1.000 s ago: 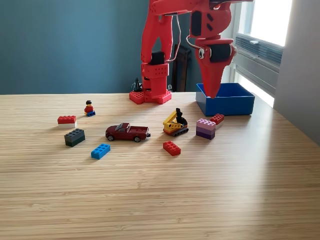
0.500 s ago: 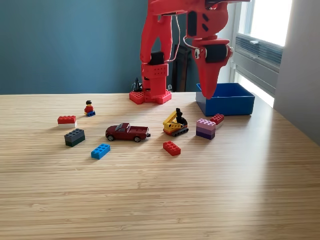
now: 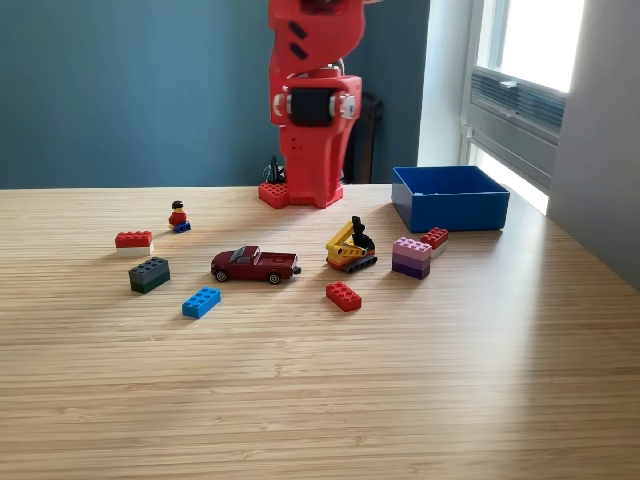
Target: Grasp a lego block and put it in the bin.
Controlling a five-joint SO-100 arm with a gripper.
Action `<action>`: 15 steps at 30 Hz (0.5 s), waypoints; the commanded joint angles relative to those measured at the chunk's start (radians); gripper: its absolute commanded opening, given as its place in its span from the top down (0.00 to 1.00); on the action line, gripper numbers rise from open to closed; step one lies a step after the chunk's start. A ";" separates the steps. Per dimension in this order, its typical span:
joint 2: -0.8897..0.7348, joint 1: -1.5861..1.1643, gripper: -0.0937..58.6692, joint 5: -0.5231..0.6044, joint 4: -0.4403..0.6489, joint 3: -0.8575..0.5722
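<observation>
The red arm stands at the back of the wooden table, and its gripper hangs straight down in front of its own base, facing the camera. The fingers merge with the red base behind them, so I cannot tell whether they are spread or pressed together, and nothing shows between them.

To the exterior view's right of the arm, at the back of the table near the window, sits the blue bin. Its inside is mostly hidden by the front wall.

Just in front of the bin lie a small red brick and a pink and purple stack of bricks, touching or nearly so. Further towards the view's left are a yellow digger toy, a red brick, a dark red toy pickup, a blue brick, a dark grey brick, a red and white brick and a small toy figure.
</observation>
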 commanded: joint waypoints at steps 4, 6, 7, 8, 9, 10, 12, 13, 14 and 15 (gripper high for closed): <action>0.120 0.285 0.89 0.077 -0.005 0.104; 0.120 0.342 0.89 0.078 -0.005 0.150; 0.120 0.367 0.88 0.075 -0.005 0.178; 0.120 0.387 0.88 0.060 -0.005 0.206; 0.121 0.402 0.88 0.028 -0.006 0.233; 0.123 0.414 0.88 -0.014 -0.006 0.255; 0.124 0.445 0.87 -0.117 -0.006 0.268; 0.126 0.453 0.87 -0.183 -0.006 0.268; 0.126 0.457 0.87 -0.255 -0.005 0.270; 0.129 0.460 0.87 -0.331 -0.003 0.272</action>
